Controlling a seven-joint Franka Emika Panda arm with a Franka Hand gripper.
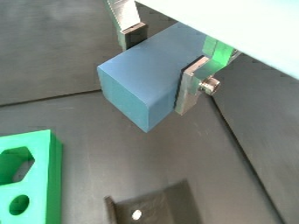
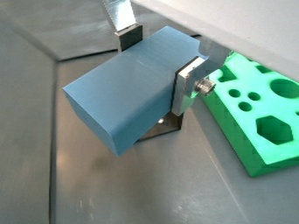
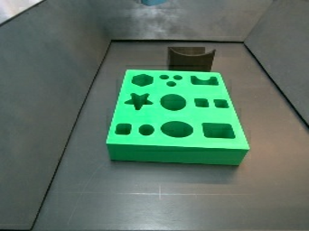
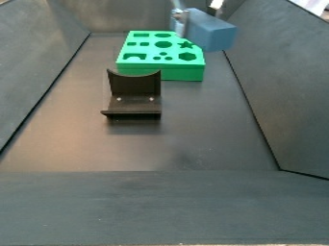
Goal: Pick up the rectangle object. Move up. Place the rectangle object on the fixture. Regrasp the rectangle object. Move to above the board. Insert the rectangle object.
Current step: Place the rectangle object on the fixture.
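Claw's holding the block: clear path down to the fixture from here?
Probably yes. The claw holds the rectangle object in the air, beside the board. The fixture stands alone on bare floor, its notch uncovered, with nothing between them.

gripper (image 4: 193, 17) cut by frame top | fixture (image 2: 163, 131) mostly hidden behind rectangle object (image 2: 122, 87)
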